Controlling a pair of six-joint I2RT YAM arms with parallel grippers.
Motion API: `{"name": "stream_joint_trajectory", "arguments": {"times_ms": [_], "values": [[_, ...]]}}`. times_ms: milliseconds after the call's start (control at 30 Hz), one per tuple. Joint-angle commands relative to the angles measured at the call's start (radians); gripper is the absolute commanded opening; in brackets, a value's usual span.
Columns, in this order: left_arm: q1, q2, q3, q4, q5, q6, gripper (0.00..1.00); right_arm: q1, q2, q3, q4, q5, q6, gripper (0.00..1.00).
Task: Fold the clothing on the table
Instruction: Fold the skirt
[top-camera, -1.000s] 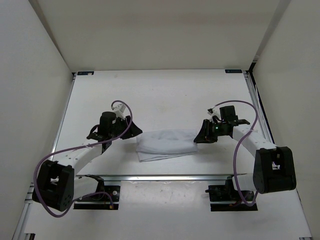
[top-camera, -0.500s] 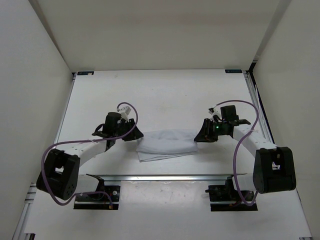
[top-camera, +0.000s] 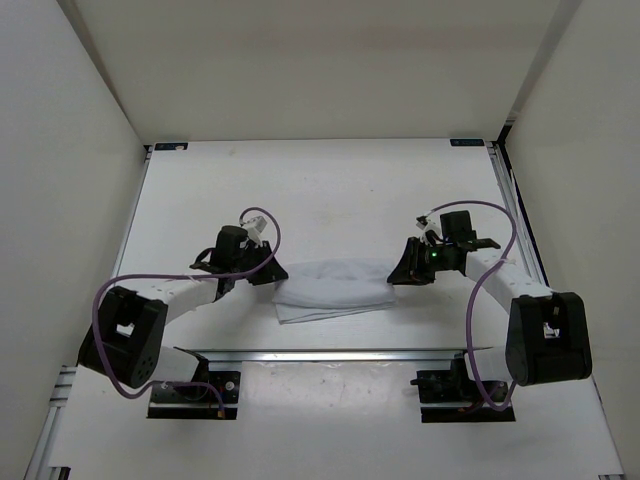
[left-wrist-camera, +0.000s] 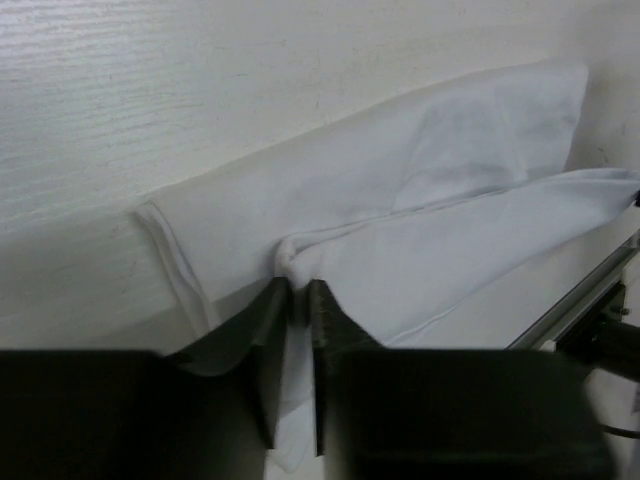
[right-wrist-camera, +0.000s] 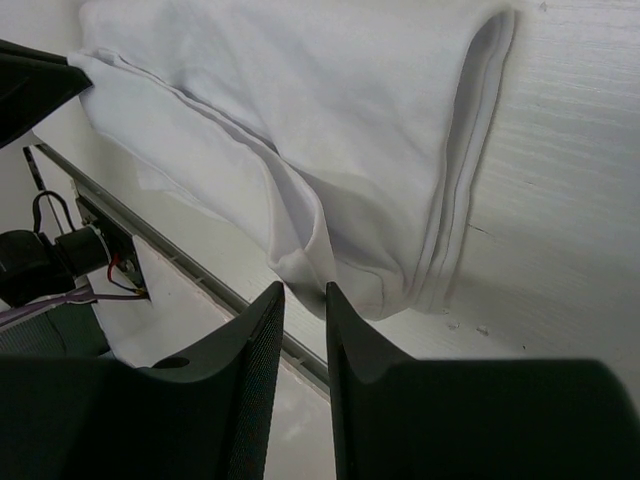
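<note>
The clothing (top-camera: 332, 288) is found on the table (top-camera: 330, 180), in the near half, about midway between left and right and just beyond the near aluminium rail (top-camera: 330, 354). It is laid as a flattened band running left to right. It is doubled over and wrinkled, and a looser layer is seen along its near edge.

The left gripper (top-camera: 268, 272) is set at the left end of the band. In the left wrist view its fingers (left-wrist-camera: 330, 340) are drawn close together. A ridge of fabric is gathered and pinched in the narrow gap, so the cloth is grasped there, beside a hemmed fold.

The right gripper (top-camera: 403, 272) is set at the right end. In the right wrist view its fingers (right-wrist-camera: 262, 340) are held close, and a crease of the cloth is led down into the gap at the tips. The near corner of that end is noted as not yet grasped. The rounded, hemmed fold of the right end is seen lying flat on the table just beside the fingers.

Both arms are bent inward toward the garment and kept low over the surface. Purple cables (top-camera: 100, 300) are looped along each arm. The table is enclosed by white walls (top-camera: 70, 120) at left, right and far.
</note>
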Motion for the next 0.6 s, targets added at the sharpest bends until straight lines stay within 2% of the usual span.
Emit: {"name": "stream_joint_trajectory", "arguments": {"times_ms": [0, 33, 67, 400, 467, 533, 567], "values": [[-0.008, 0.005, 0.02, 0.041, 0.029, -0.007, 0.19, 0.007, 0.009, 0.013, 0.029, -0.023, 0.012, 0.28], [-0.01, 0.006, 0.029, 0.041, 0.017, -0.004, 0.05, 0.007, 0.01, 0.01, 0.029, -0.027, 0.009, 0.28], [-0.007, 0.011, 0.03, 0.038, 0.014, -0.004, 0.0, 0.005, 0.015, 0.01, 0.035, -0.03, 0.01, 0.29], [-0.007, 0.0, 0.045, 0.035, 0.039, -0.005, 0.0, 0.002, 0.084, 0.017, 0.087, -0.02, -0.009, 0.29], [0.001, -0.001, 0.042, 0.038, 0.039, -0.013, 0.0, -0.002, 0.102, 0.03, 0.101, -0.016, -0.016, 0.21], [0.002, -0.003, 0.051, 0.036, 0.039, -0.007, 0.0, -0.001, 0.116, 0.053, 0.101, -0.003, -0.016, 0.04], [0.007, 0.002, 0.06, 0.032, 0.04, -0.017, 0.0, 0.001, 0.131, 0.074, 0.086, -0.003, -0.019, 0.0]]}}
